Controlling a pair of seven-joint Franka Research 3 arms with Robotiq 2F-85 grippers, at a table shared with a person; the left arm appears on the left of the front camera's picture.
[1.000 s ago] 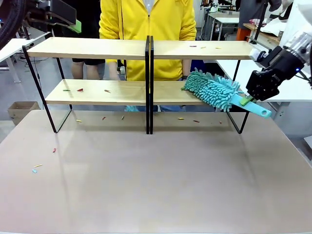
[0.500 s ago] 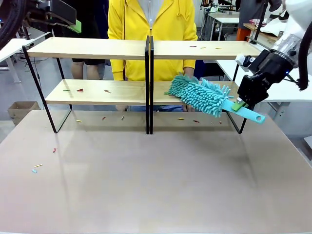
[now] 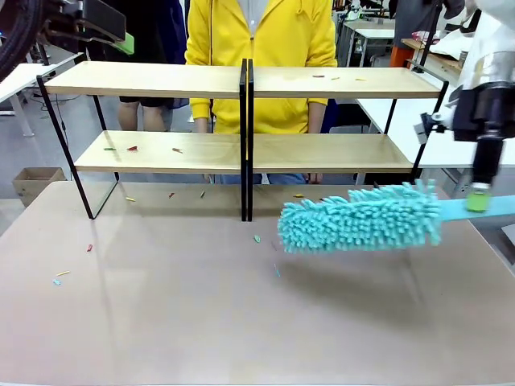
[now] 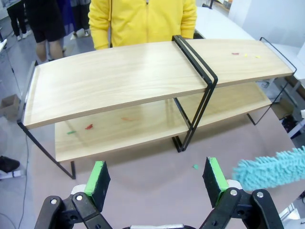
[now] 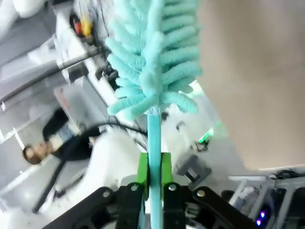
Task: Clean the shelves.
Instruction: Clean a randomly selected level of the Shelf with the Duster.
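r claw (image 5: 153, 167) clamped tight on handle of teal duster (image 3: 362, 219); fluffy head lies level, well above the table (image 3: 161, 305), in front of the shelves (image 3: 161, 79), apart from them. l claw (image 4: 157, 177) spread wide, nothing in it, high above shelves' left end. small scraps (image 3: 132, 148) on lower board.

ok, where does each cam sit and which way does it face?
Front: fixed on the robot's side, looking across the table at the shelves and a person; the right gripper shows, holding the duster.
Left wrist: above the shelves, looking down on them; the open left gripper shows at the bottom edge.
Right wrist: looks along the duster's handle; the right gripper is clamped on it.
Shared: all three show the duster; front and left wrist share the shelves and the person.
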